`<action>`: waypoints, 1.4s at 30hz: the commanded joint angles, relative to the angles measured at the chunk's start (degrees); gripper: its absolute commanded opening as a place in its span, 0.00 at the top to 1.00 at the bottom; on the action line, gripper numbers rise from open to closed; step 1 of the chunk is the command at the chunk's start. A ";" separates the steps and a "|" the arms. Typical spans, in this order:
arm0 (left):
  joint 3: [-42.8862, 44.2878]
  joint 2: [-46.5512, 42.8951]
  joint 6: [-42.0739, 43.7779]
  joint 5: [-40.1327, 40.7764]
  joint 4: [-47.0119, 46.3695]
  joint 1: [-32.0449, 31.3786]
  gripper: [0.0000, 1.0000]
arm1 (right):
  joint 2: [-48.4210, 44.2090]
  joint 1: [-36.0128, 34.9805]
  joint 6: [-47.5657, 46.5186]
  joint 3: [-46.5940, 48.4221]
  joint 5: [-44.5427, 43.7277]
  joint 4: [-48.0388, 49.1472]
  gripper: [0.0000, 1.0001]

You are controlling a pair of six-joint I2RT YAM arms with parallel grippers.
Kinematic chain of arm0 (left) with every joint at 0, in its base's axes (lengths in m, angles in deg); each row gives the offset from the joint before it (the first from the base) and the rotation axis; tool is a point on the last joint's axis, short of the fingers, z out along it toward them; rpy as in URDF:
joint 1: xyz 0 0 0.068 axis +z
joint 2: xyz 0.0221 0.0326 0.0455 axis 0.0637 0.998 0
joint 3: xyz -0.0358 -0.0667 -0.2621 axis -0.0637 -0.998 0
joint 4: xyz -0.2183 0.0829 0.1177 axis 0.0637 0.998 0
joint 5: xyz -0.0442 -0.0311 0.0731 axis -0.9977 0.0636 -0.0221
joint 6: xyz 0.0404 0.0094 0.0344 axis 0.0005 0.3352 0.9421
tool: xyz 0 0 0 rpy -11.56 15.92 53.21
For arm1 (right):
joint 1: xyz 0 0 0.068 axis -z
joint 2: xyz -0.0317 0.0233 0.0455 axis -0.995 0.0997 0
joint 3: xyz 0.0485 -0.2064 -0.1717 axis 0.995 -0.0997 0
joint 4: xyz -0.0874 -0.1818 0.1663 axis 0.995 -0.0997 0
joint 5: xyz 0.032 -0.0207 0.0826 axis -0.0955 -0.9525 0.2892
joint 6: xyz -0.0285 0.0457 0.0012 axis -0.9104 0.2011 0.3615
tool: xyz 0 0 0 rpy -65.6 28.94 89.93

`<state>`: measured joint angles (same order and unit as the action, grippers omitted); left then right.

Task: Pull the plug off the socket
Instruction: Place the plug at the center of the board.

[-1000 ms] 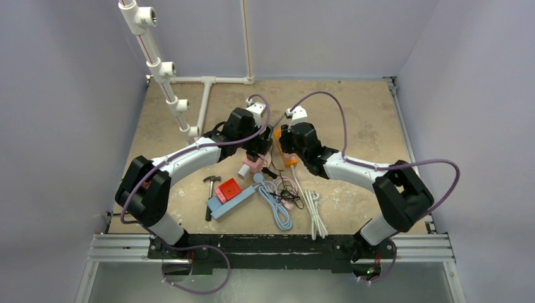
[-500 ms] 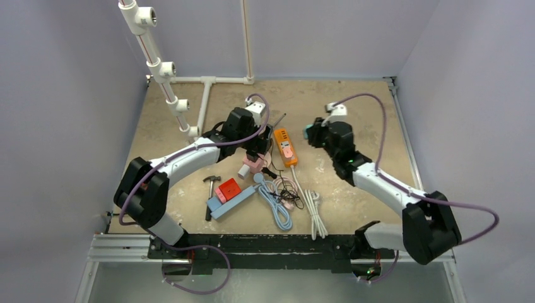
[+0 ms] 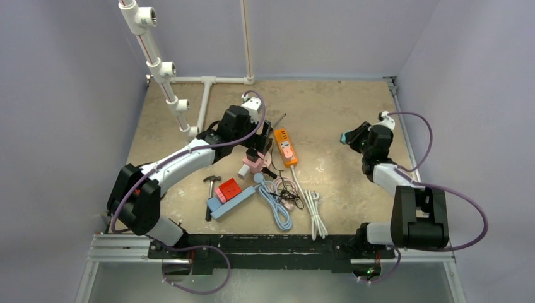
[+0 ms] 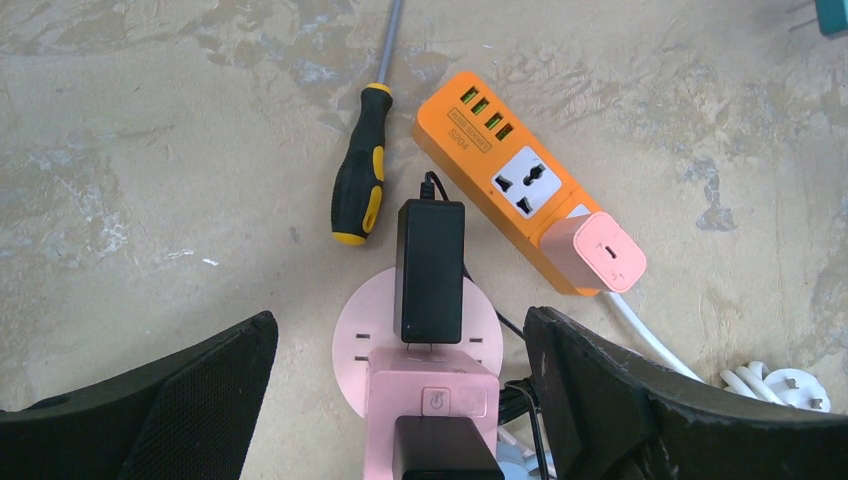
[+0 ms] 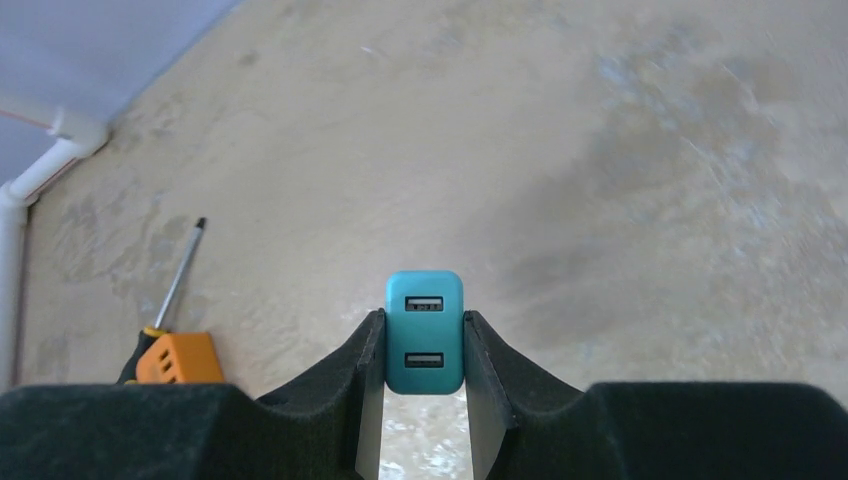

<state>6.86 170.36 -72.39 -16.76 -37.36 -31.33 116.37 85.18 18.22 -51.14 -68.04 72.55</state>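
Teal plug (image 5: 424, 332) is off the orange power strip (image 3: 285, 146). It is pinched between the fingers of the right hand (image 5: 424, 350) and held in the air at the right side of the surface (image 3: 340, 183), well apart from the strip.

View differences:
- Right wrist: two USB ports on the plug face, fingers narrow and pressed on both its sides. The strip's end and the screwdriver (image 4: 360, 185) show at lower left.
- Top: the plug is only a teal speck at the hand's tip.
- Left wrist: strip detail. It has four USB ports, one free outlet and a pink adapter (image 4: 597, 252) plugged in at the cable end. The black-and-yellow screwdriver lies just beside the strip.

Left hand (image 3: 255, 151) has its jaws wide and holds nothing. It hovers over the pink socket (image 4: 432, 385), which has a black adapter (image 4: 430, 270) on it.

Compared with a second ago, the right hand was down on the strip then. Half a second ago it was lifted just to the right, and now it has swung out near the right edge. The strip has not shifted, and the left hand has risen slightly.

Near the front edge lie a hammer (image 3: 210, 186), a red block (image 3: 228, 189), a blue cable (image 3: 277, 205) and a white cable (image 3: 312, 211).
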 commanded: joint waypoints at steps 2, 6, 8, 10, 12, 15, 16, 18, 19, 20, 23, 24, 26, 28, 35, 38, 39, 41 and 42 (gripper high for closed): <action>0.72 -1.55 1.28 -0.58 -1.37 0.18 0.07 | 5.10 8.05 7.67 -2.89 10.85 7.93 1.00; 0.74 -1.92 1.14 -0.84 -1.28 0.21 0.07 | 7.52 10.89 8.26 -3.20 11.95 8.60 1.00; 0.71 -2.15 1.12 -0.92 -1.28 0.18 0.07 | 7.48 10.96 8.23 -3.15 10.59 8.33 1.00; 0.60 -2.42 1.03 -1.02 -1.28 0.18 0.07 | 7.17 10.96 8.06 -3.05 8.80 7.56 0.99; 0.54 -2.62 0.90 -1.11 -1.27 0.18 0.07 | 6.78 10.96 8.04 -3.13 7.22 7.00 0.93; 0.46 -2.80 0.71 -1.50 -1.32 0.20 0.07 | 6.74 10.96 7.63 -2.57 5.53 5.71 0.80; 0.51 -2.86 0.62 -1.63 -1.34 0.18 0.07 | 6.72 10.96 7.52 -2.35 4.98 5.22 0.73; 0.46 -2.91 0.42 -2.08 -1.37 0.18 0.07 | 6.72 10.96 7.51 -2.29 4.05 4.67 0.53; 0.45 -2.91 0.36 -2.41 -1.47 0.20 0.07 | 6.72 10.96 7.38 -2.19 3.71 4.42 0.49; 0.46 -2.99 0.25 -2.51 -1.49 0.18 0.07 | 6.67 10.96 7.18 -2.09 3.10 3.98 0.45; 0.33 -3.00 0.07 -2.52 -1.70 0.18 0.07 | 6.07 10.96 7.11 -2.09 2.21 3.68 0.37; 0.24 -3.00 0.07 -2.52 -1.71 0.18 0.07 | 5.89 10.96 7.16 -2.15 2.17 3.64 0.36; 0.19 -3.00 0.22 -2.52 -1.72 0.18 0.07 | 5.62 10.96 7.07 -2.19 2.16 3.63 0.35; 0.10 -2.98 0.39 -2.52 -1.65 0.18 0.07 | 5.12 10.96 6.49 -2.11 2.44 3.52 0.35; 0.00 -3.90 0.33 -1.91 -1.62 0.18 0.07 | -7.15 8.73 -2.05 -6.15 10.88 9.39 0.39; 0.21 -3.79 0.07 -2.49 -1.52 0.26 0.06 | -13.31 0.82 -5.92 -6.84 8.49 11.00 0.36; 0.25 -3.87 -0.01 -2.52 -1.53 0.26 0.06 | -14.73 -3.39 -7.44 -6.22 6.98 10.63 0.36; 0.32 -4.02 0.00 -2.37 -1.43 0.43 0.06 | -15.28 -8.99 -9.35 -4.77 5.94 10.08 0.35; 0.28 -4.19 0.05 -1.86 -1.18 0.56 0.06 | -15.25 -11.11 -9.97 -4.01 5.61 9.99 0.35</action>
<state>6.86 168.35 -72.61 -18.68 -37.29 -31.33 102.19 81.86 14.51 -57.37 -61.11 80.28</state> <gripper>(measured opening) 0.935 0.649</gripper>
